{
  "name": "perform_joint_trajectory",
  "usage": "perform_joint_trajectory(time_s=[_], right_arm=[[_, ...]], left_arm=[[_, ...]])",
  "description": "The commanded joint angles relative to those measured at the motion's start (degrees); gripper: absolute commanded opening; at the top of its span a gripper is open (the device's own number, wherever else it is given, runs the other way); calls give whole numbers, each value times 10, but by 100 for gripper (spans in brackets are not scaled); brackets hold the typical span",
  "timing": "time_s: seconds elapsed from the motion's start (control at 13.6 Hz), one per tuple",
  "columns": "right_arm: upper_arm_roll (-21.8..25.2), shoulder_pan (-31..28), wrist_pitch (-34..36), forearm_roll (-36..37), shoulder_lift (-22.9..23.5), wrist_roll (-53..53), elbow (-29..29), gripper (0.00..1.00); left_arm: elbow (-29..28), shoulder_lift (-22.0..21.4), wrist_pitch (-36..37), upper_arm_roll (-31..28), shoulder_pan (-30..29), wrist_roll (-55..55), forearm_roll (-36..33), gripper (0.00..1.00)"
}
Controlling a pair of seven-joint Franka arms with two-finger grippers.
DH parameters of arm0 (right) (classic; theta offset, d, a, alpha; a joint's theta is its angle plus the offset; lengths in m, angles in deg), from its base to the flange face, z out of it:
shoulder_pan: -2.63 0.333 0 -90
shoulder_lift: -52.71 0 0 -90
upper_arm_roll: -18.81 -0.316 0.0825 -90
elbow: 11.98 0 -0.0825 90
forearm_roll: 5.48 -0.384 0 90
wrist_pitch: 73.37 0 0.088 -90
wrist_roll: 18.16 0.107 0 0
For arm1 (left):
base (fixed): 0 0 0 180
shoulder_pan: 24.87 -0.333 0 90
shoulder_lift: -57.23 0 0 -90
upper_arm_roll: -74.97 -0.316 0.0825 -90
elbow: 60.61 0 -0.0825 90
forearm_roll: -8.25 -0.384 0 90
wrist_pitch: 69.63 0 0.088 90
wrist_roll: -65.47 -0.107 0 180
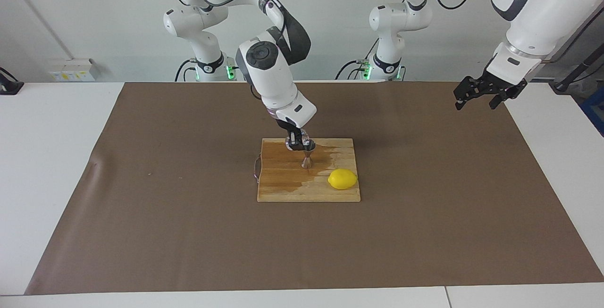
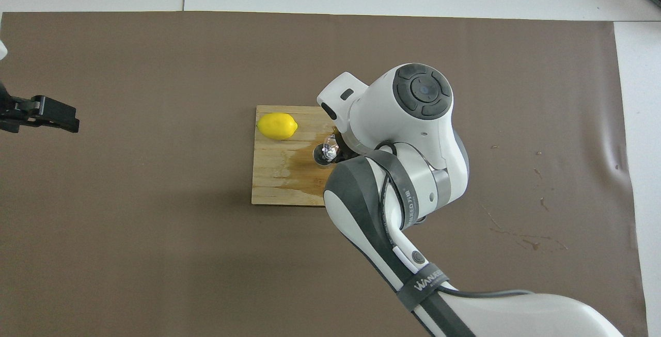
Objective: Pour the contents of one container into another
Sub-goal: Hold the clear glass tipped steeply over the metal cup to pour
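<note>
My right gripper [image 1: 297, 142] is over the wooden cutting board [image 1: 283, 190] and is shut on the tiny clear glass cup [image 1: 305, 135]. The cup is tilted right above the mouth of the steel jigger [image 1: 307, 158], which stands upright on the board. In the overhead view the glass cup [image 2: 329, 149] sits at the rim of the jigger [image 2: 321, 157], and the right arm hides most of the right gripper. My left gripper [image 1: 477, 102] is open and empty, and waits raised over the brown mat at the left arm's end of the table; it also shows in the overhead view [image 2: 51, 118].
A yellow lemon [image 1: 342, 178] lies on the board's corner, farther from the robots than the jigger. A dark wet patch [image 1: 325, 157] spreads across the board around the jigger. The brown mat [image 1: 165, 204] covers the table, with small stains [image 2: 532, 241] toward the right arm's end.
</note>
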Motion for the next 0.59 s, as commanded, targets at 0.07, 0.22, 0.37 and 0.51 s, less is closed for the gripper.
perform_joint_trajectory(time_s=[0.07,0.22,0.37,0.51], right_arm=[[-2,1,12,24,10,18,16,5],[-2,1,12,25,10,18,16,5],[-2,1,12,25,11,18,16,5],[-3,1,12,28,11,18,17,5]], left_arm=[[-14,-15,5,4,-4,3,-3,100],[-14,-15,5,4,-4,3,-3,100],[-14,-15,5,4,-4,3,-3,100],[-14,-15,5,4,-4,3,-3,100]])
